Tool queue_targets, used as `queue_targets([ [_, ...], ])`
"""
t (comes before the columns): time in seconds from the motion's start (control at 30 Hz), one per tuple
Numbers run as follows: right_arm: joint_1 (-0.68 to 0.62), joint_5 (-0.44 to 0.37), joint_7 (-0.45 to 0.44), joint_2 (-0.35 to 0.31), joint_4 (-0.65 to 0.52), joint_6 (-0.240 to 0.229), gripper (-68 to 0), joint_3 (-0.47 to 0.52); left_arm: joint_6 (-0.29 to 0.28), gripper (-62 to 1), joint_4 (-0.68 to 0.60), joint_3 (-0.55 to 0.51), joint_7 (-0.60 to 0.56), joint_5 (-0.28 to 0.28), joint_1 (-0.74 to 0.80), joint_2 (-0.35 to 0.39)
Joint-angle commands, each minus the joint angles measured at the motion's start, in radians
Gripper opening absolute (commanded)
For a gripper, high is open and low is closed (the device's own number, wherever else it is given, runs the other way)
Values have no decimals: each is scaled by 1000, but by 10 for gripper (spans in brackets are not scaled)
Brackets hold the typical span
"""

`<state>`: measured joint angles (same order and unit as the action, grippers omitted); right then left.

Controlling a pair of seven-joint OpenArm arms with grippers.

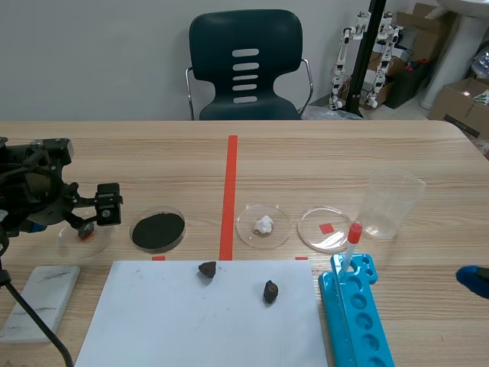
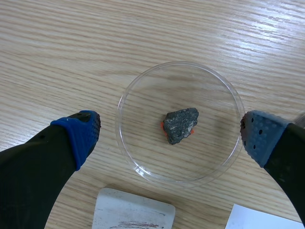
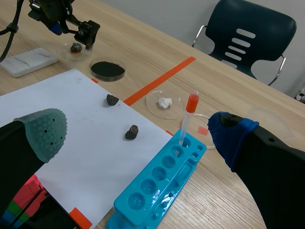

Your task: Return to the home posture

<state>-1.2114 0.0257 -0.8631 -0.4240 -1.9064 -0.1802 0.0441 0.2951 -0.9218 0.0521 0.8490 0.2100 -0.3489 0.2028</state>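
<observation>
Your left arm (image 1: 34, 191) sits at the left edge of the scene frame, about mid-height, with the left gripper (image 2: 170, 136) hanging over a clear petri dish (image 2: 125, 102). Its claw is spread wide, the two blue pads (image 2: 81, 136) standing just outside the dish rim on either side, and it has hold of nothing. A grey rock (image 2: 181, 125) lies in the middle of that dish, over an orange-red mark. On the near side of the dish, between the fingers, you can see the end of a white tile (image 2: 133, 213).

Your right gripper (image 3: 138, 134) shows only as a blue tip low at the right edge of the scene frame. From its own camera the claw is wide open and empty, with one grey-green pad (image 3: 45, 133) and one blue, held above the table. Ahead of it lie a white sheet (image 3: 71, 109) carrying two dark rocks (image 3: 132, 132), and a blue tube rack (image 3: 157, 186) with a red-capped tube (image 3: 188, 119) standing in a hole at its far end.

Across the middle of the scene frame, in a row from left to right, you have a dish of black powder (image 1: 183, 228), a dish with a white lump (image 1: 244, 225), an empty dish (image 1: 313, 233) and a clear beaker (image 1: 393, 202). A dark chair (image 1: 246, 65) stands at top centre
</observation>
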Motion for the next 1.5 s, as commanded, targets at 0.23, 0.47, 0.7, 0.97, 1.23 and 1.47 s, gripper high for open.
queue_targets([
  [0.23, 1, -10, -11, -3, -10, 0, -54, 2, 3, 11, -16, -9, -3, -1, -12, 14],
  [0.47, 1, -10, -11, -3, -10, 0, -54, 2, 3, 11, -16, -9, -4, -1, -12, 14],
  [0.7, 1, -10, -11, -3, -10, 0, -54, 2, 3, 11, -16, -9, -65, 18, -10, 18],
  [0.97, 1, -10, -11, -3, -10, 0, -54, 2, 3, 11, -116, -9, -214, 79, 58, 64],
  [1.23, 1, -11, -11, -3, -10, 0, -54, 2, -9, 11, -305, -9, -453, 147, 225, 117],
  [1.47, 1, -10, -11, -3, -10, 0, -54, 2, -99, 11, -500, -10, -698, 145, 467, 190],
])
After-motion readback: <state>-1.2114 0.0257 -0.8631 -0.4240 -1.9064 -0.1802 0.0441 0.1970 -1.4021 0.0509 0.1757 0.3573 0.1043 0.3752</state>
